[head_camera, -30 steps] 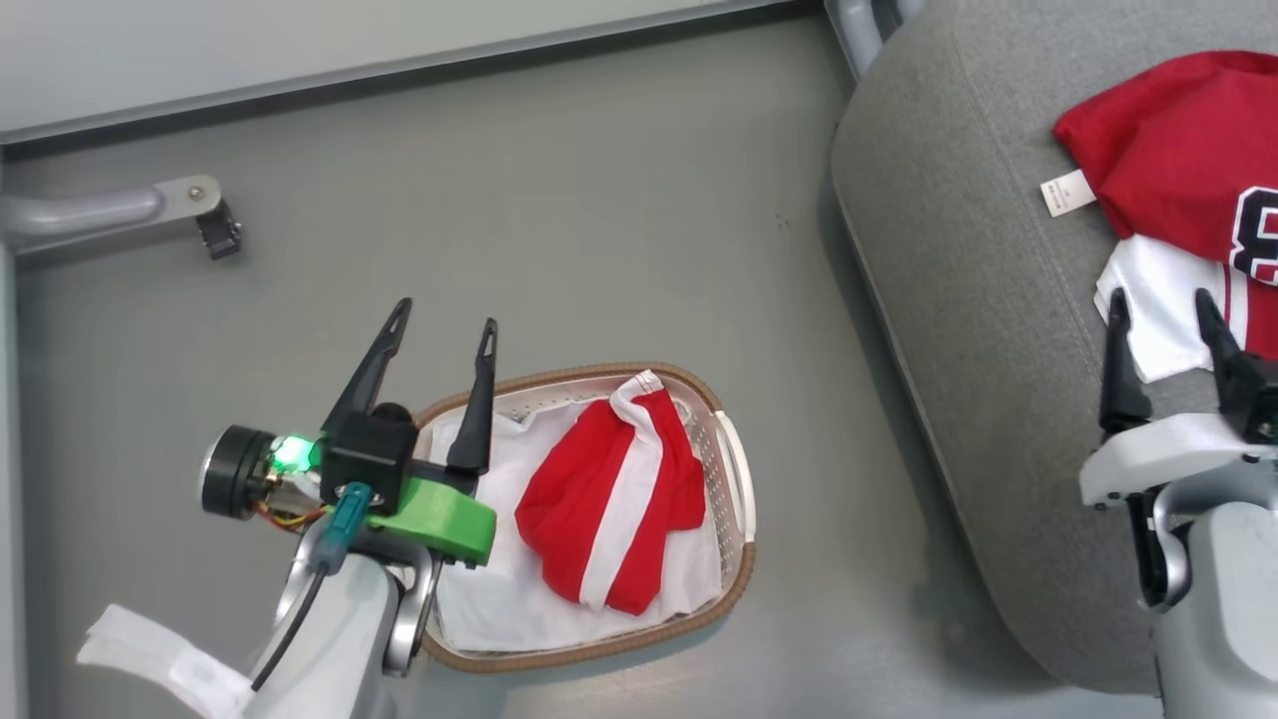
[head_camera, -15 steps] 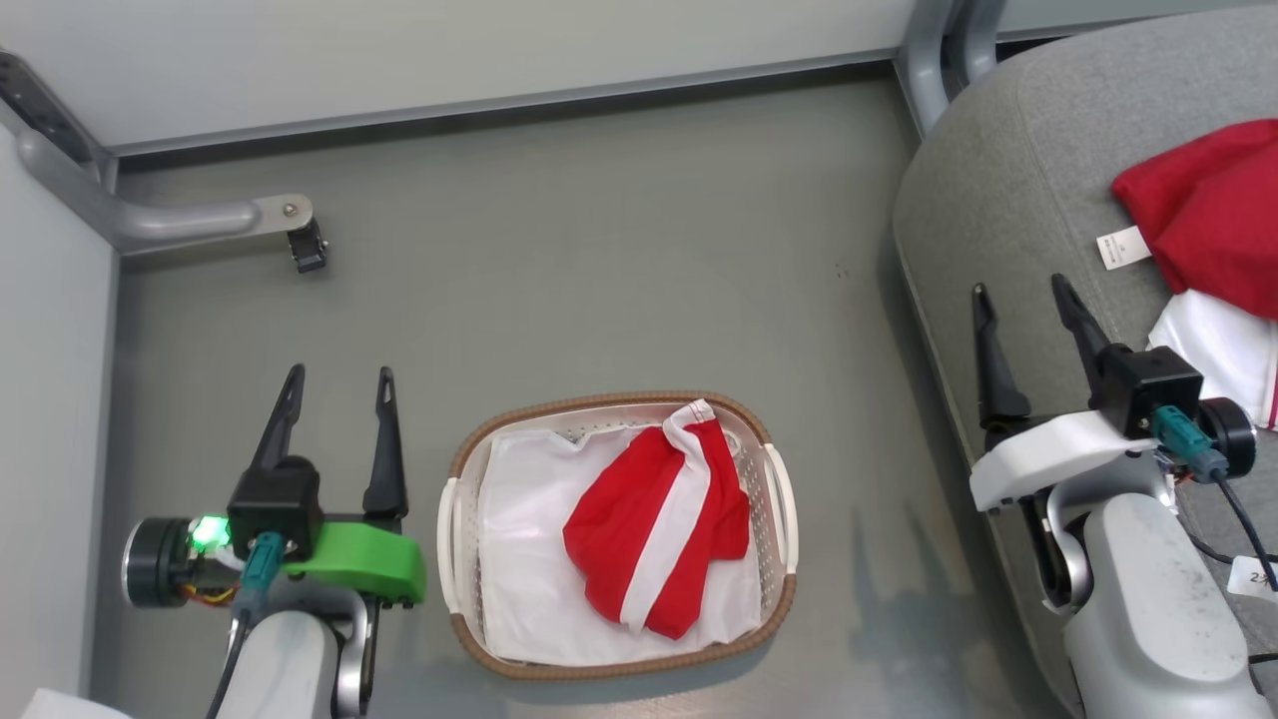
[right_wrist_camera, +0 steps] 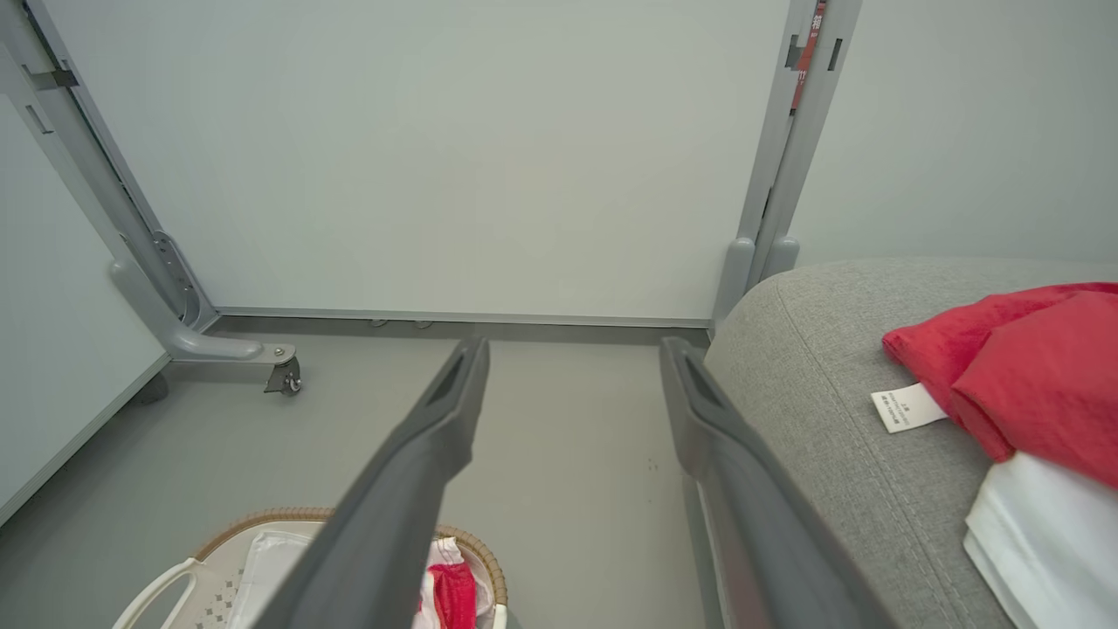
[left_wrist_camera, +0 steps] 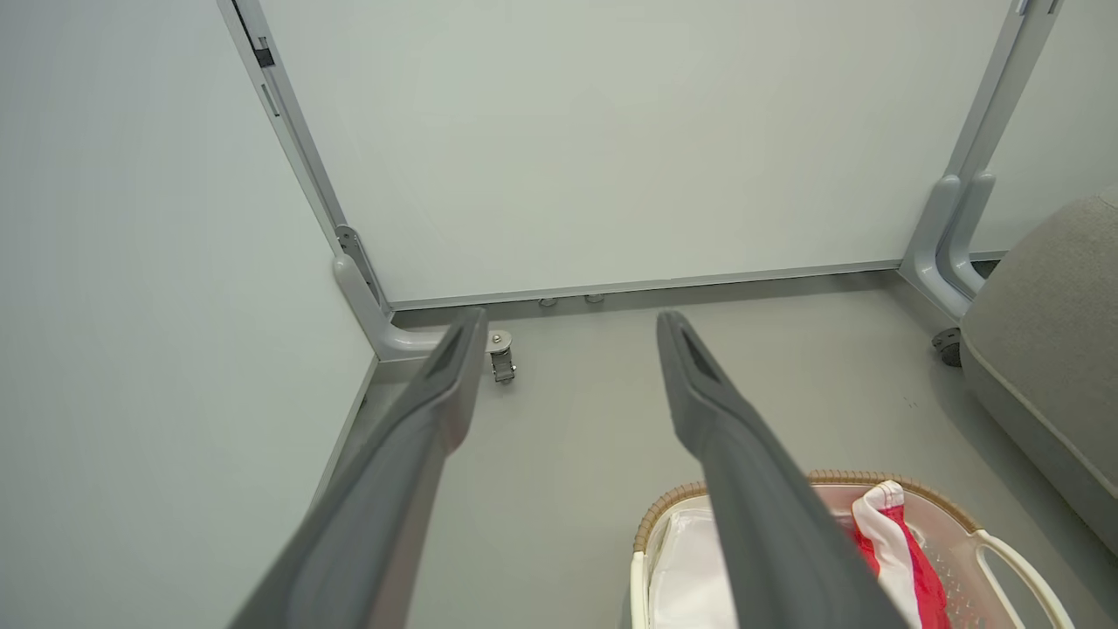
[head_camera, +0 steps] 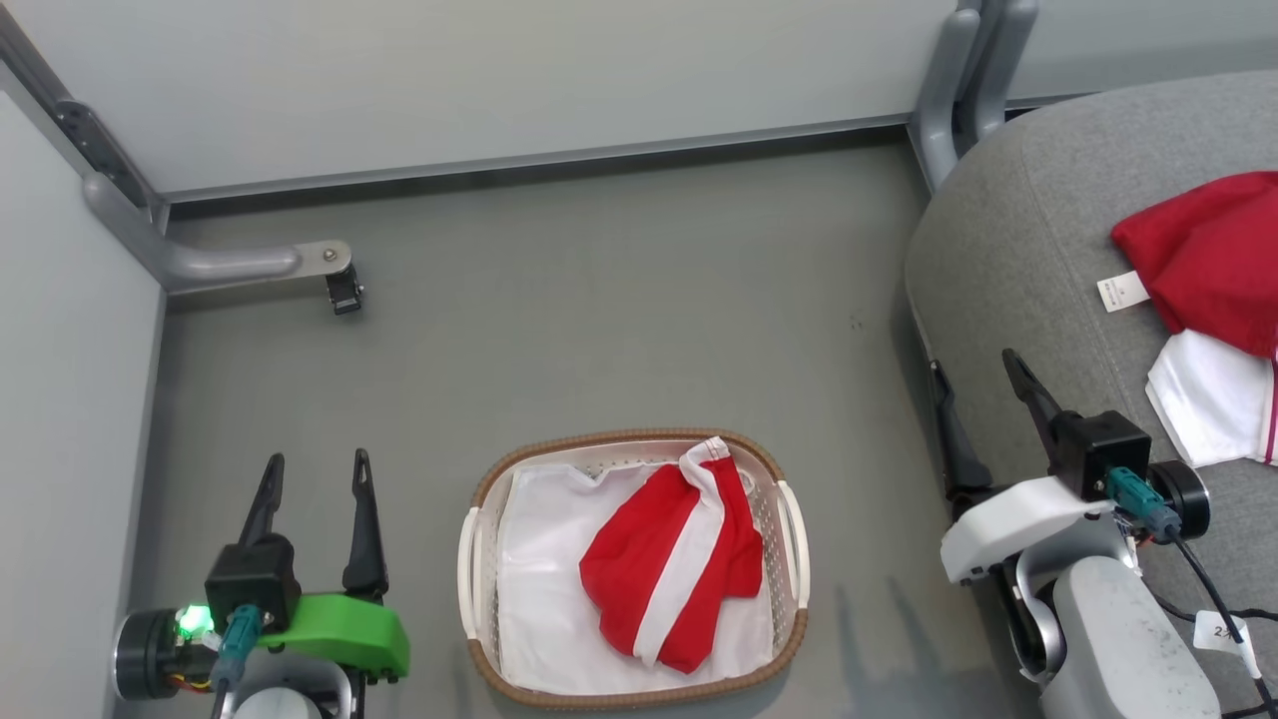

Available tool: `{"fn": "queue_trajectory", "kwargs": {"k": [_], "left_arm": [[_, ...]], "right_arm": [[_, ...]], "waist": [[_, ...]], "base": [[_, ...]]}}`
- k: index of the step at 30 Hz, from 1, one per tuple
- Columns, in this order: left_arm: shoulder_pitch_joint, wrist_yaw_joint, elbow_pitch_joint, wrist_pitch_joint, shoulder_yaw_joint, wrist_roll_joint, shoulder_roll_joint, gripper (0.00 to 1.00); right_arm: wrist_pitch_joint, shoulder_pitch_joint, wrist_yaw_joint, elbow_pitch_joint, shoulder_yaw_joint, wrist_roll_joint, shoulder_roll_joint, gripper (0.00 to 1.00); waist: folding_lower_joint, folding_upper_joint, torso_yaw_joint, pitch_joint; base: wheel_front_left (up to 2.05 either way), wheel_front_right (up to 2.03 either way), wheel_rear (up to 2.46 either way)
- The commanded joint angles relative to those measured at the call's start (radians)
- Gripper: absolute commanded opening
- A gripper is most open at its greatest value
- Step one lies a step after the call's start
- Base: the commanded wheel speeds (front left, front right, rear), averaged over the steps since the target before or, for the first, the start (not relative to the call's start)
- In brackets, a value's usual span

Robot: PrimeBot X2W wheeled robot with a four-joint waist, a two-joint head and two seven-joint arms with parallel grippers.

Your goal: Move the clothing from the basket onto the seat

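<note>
Looking down from the head camera, you have the basket sitting on the floor at the bottom centre, with an arm on either side of it. Your left gripper is at the lower left, near the basket's left side but apart from it, spread wide with nothing in its grasp. Your right gripper is over on the other side, at the left edge of the seat, jaws just as wide and just as empty. One red garment with a broad white stripe lies crumpled in the basket, towards its right half, resting on the white liner. Up on the seat, well to the right of your right gripper, a red top lies over some white fabric, with a small white tag sticking out beside it. From the left wrist you see grey floor and a caster by the wall, with the basket's rim at the lower right. From the right wrist, the basket peeks in at the bottom left and the seat takes the right side.
</note>
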Motion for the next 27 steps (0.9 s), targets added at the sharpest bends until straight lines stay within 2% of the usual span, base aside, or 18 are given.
{"fn": "queue_trajectory", "kwargs": {"k": [1, 15, 27], "left_arm": [[0.021, -0.004, 0.001, -0.004, 0.008, 0.008, 0.0, 1.0], [0.051, -0.043, -0.009, -0.003, 0.04, 0.046, -0.023, 1.0], [-0.042, -0.076, 0.043, -0.003, -0.028, 0.054, -0.032, 1.0]], "right_arm": [[-0.005, 0.022, -0.001, 0.001, 0.005, 0.01, -0.004, 1.0], [-0.005, 0.039, -0.001, -0.012, 0.033, 0.038, -0.004, 1.0], [-0.005, -0.061, -0.001, -0.073, 0.049, 0.042, -0.004, 1.0]], "waist": [[0.0001, 0.0, 0.0, -0.015], [0.0001, 0.0, -0.004, -0.019], [0.0001, 0.0, -0.051, 0.13]], "base": [[0.0, 0.0, 0.0], [0.0, 0.0, 0.0], [0.0, 0.0, 0.0]]}}
